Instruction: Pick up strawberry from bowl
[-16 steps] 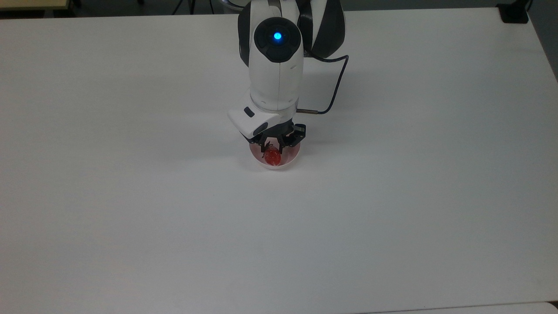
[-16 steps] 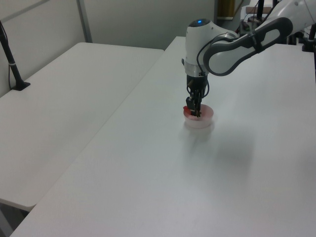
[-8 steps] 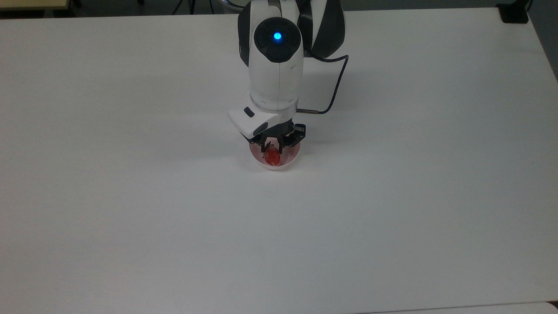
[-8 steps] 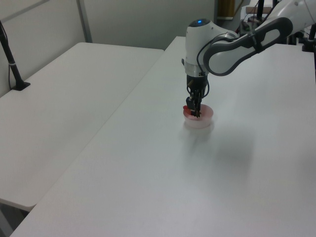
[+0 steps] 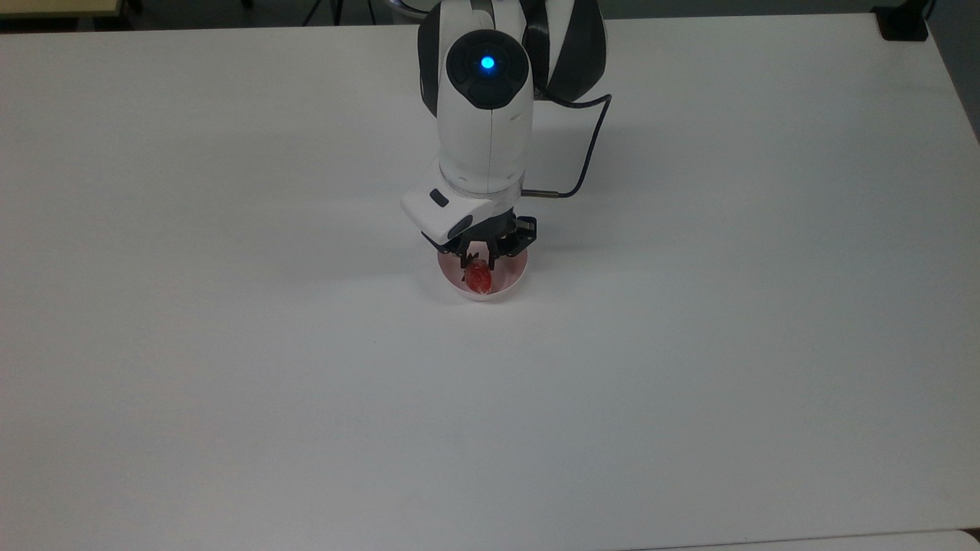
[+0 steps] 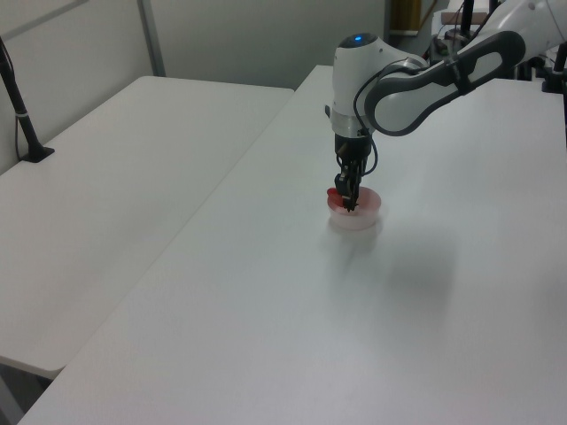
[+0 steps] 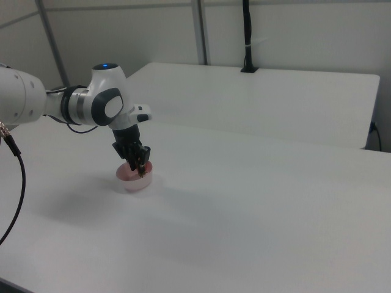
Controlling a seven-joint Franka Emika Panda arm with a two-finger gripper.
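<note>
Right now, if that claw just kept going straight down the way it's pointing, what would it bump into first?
The gripper points down into the pink bowl and already has the strawberry between its fingers. Going further down, the berry and then the bowl's floor would likely come first, though the remaining gap is hard to judge.

The strawberry [image 5: 479,278] was small, glossy and red, with a dark green leafy cap at its far end in the top view. It lay lengthwise within the outline of the bowl [image 5: 514,284], its red tip pointing toward the near rim. In the left view the strawberry [image 6: 334,194] showed as a red patch at the left view's left edge of the bowl [image 6: 365,215], level with the rim. The bowl was small, round and pale pink, with smooth plain walls. It stood upright on the white table, near the middle of the top view. In the right view the bowl [image 7: 132,180] appeared as a low pink dish; the fruit could not be made out there.
</note>
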